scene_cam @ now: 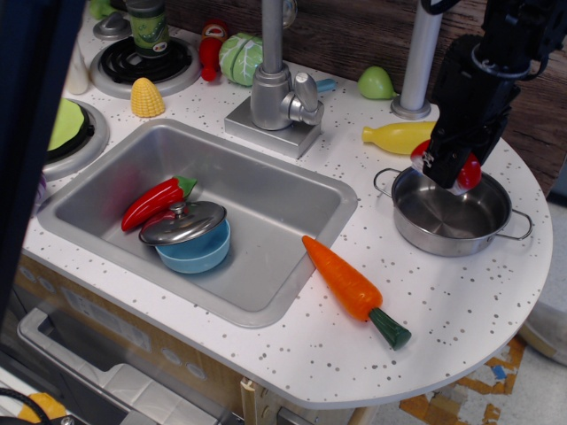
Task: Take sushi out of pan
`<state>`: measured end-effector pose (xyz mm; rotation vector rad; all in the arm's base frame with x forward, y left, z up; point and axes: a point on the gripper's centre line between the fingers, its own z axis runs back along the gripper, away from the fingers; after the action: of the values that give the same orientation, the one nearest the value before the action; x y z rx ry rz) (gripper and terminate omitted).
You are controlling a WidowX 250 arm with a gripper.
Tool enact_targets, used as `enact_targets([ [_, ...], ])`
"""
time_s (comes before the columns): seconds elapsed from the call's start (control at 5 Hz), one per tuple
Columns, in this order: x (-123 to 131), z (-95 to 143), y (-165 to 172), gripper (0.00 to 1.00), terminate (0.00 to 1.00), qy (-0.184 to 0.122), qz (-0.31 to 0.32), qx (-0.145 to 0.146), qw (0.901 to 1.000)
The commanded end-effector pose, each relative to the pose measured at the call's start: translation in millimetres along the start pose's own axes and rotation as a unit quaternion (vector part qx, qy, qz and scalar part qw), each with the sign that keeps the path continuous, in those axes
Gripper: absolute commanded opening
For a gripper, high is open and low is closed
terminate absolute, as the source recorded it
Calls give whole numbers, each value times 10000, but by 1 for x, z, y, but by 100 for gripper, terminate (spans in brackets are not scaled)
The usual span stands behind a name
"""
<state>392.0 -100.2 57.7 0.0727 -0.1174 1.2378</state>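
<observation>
Observation.image shows my pincer (pixel 446 170) closed around the sushi (pixel 468 172), lifted clear above the pan (pixel 452 212), which looks empty; setting it down on the counter (pixel 461 292) remains.

Single fixed view, high and off the near edge of the toy kitchen counter (pixel 461 301), angled down toward the far wood wall. Medium range: takes in the sink (pixel 266 190) centre-left, the faucet (pixel 279 88) far centre, the stove burner (pixel 146 62) far left, the pan (pixel 452 212) at right. Dark blurred upright object (pixel 27 133) very near the lens, blocking the left edge. Right rim of counter cropped close to frame edge; floor visible at lower right. No second view to overlap with.
</observation>
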Motion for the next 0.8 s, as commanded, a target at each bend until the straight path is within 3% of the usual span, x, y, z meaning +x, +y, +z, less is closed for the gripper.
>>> enact_targets([
  [0.0, -9, 58, 8, 0, 0, -61, 157, 71, 9998],
  [0.2, -38, 56, 32, 0, 0, 37, 437, 148, 9989],
  [0.6, -76, 23, 59, 0, 0, 413, 667, -139, 9968],
])
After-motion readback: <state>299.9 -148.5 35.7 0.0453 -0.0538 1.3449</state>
